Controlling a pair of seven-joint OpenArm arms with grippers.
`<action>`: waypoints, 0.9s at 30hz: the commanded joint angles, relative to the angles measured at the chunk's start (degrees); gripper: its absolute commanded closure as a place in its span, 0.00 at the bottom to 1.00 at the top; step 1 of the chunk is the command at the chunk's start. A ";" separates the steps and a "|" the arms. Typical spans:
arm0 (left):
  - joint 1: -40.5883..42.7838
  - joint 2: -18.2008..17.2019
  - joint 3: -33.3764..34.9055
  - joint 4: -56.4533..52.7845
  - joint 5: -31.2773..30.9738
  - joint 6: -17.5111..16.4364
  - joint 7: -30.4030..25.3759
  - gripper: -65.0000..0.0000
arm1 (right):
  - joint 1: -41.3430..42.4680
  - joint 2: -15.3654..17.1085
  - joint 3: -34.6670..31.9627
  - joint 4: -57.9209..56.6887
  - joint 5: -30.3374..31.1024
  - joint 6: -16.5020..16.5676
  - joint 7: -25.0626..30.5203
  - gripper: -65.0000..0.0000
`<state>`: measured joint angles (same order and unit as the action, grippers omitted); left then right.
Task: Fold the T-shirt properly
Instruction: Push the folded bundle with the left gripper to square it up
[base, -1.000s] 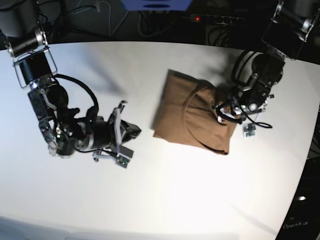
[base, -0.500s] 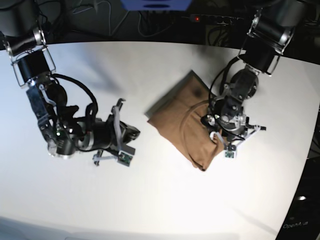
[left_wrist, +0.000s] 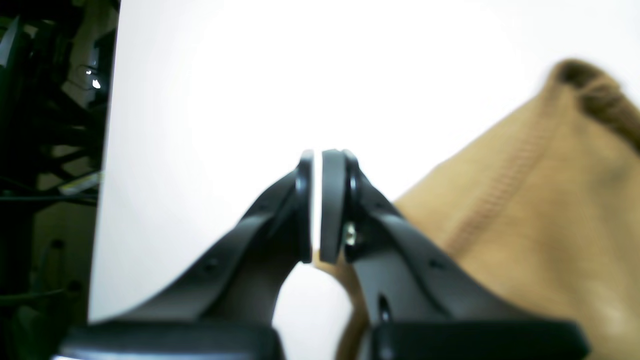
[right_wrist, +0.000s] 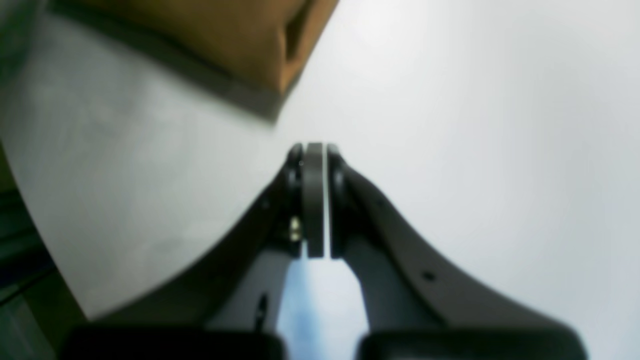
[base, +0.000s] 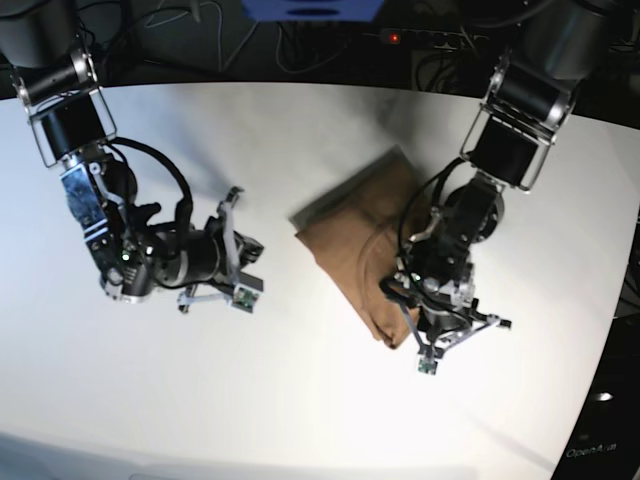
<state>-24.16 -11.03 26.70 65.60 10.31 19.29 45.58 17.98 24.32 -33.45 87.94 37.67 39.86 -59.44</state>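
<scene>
The tan-brown T-shirt (base: 350, 235) lies folded into a small slanted packet on the white table (base: 300, 400), right of centre. My left gripper (base: 400, 300) is at the packet's near right edge, shut, with nothing held between the pads. In the left wrist view the left gripper (left_wrist: 316, 155) shows a hairline gap and the T-shirt (left_wrist: 540, 210) runs along its right side. My right gripper (base: 250, 252) is shut and empty, low over the bare table left of the shirt. In the right wrist view the right gripper (right_wrist: 315, 150) points at a corner of the T-shirt (right_wrist: 225, 35).
A power strip with a red light (base: 395, 37) and cables lie beyond the table's far edge. The table's edge (left_wrist: 105, 200) runs down the left of the left wrist view, with dark clutter past it.
My left gripper has swung toward the front, dragging and turning the shirt; the packet now lies slanted and further left. My right arm has drawn back slightly to the left.
</scene>
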 joint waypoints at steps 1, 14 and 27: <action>-2.52 0.61 -0.19 0.73 0.90 0.36 -0.09 0.96 | 1.14 0.78 0.70 0.89 0.35 0.14 0.76 0.99; 6.36 -8.80 -4.85 27.36 0.82 -8.61 19.78 0.96 | 0.97 -0.01 0.70 0.98 0.35 0.14 1.20 0.99; 13.48 -8.89 -8.37 20.59 0.64 -11.07 14.07 0.96 | -0.61 0.17 0.79 0.98 0.35 0.14 1.11 0.99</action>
<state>-9.65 -19.53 18.87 85.45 10.13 7.77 60.36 16.16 23.97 -33.23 88.07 37.45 39.86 -59.31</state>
